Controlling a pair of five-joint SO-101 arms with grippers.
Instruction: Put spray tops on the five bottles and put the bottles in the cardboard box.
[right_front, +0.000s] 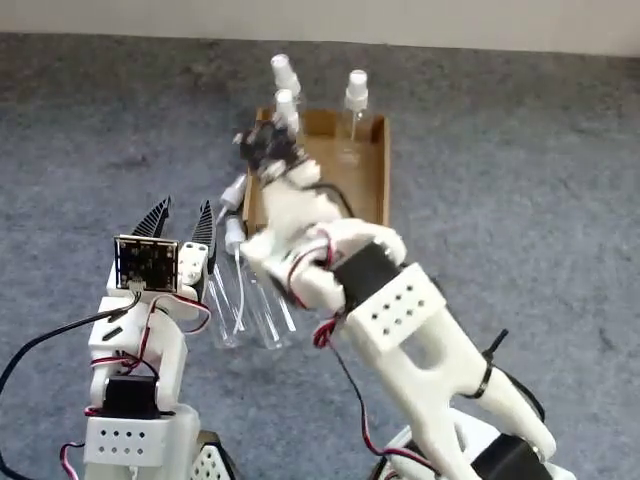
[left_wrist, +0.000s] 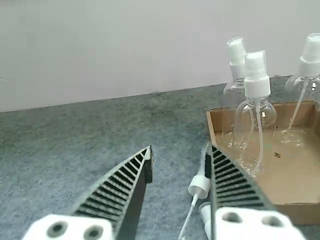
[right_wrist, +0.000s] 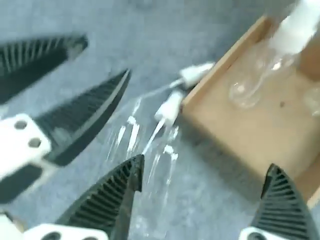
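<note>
The cardboard box (right_front: 352, 190) lies on the grey carpet, and three clear bottles with white spray tops stand at its far end (right_front: 356, 95) (right_front: 287, 108) (right_front: 284, 70). Two more capped bottles (right_front: 250, 300) lie side by side on the carpet just outside the box's near left corner, spray tops (right_front: 233, 192) pointing away from me. My left gripper (right_front: 187, 203) (left_wrist: 179, 148) stands open to the left of them, nothing between its fingers. My right gripper (right_wrist: 202, 165) hangs open over the lying bottles (right_wrist: 150, 150), beside the box wall (right_wrist: 220, 65), holding nothing.
The right arm (right_front: 400, 310) stretches from the lower right over the box's near left corner and hides part of the lying bottles. A pale wall (left_wrist: 125, 45) borders the carpet behind the box. Bare carpet (right_front: 520, 200) spreads right of the box and at the far left.
</note>
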